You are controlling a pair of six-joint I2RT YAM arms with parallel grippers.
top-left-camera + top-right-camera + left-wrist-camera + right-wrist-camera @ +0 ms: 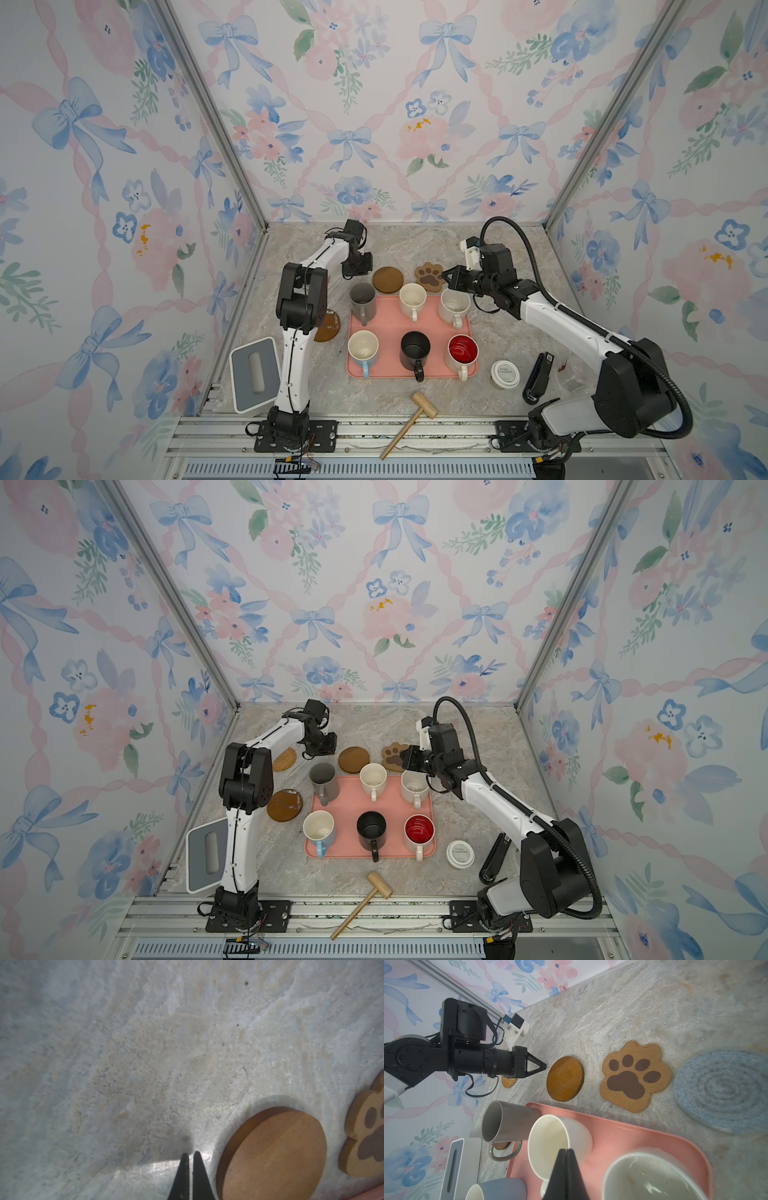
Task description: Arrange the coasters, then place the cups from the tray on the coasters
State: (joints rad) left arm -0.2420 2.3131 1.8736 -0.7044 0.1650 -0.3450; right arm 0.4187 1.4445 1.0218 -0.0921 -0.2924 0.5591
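Six cups stand on the pink tray (390,324): grey (363,299), cream (412,298) and speckled white (455,305) at the back, light-blue (363,351), black (415,351) and red-inside (462,351) in front. Behind the tray lie a wooden round coaster (387,279), the paw coaster (430,275) and a grey-blue woven coaster (724,1091). The tan rattan coaster (284,759) and a second wooden round (284,805) lie left of the tray. My left gripper (191,1154) is shut and empty just left of the back wooden round. My right gripper (444,275) is shut and empty at the paw's right edge.
A white-lidded paper cup (505,374), a black stapler (540,376) and a clear cup (573,374) stand right of the tray. A wooden mallet (415,419) lies at the front edge. A white and grey box (253,374) sits front left by the left arm.
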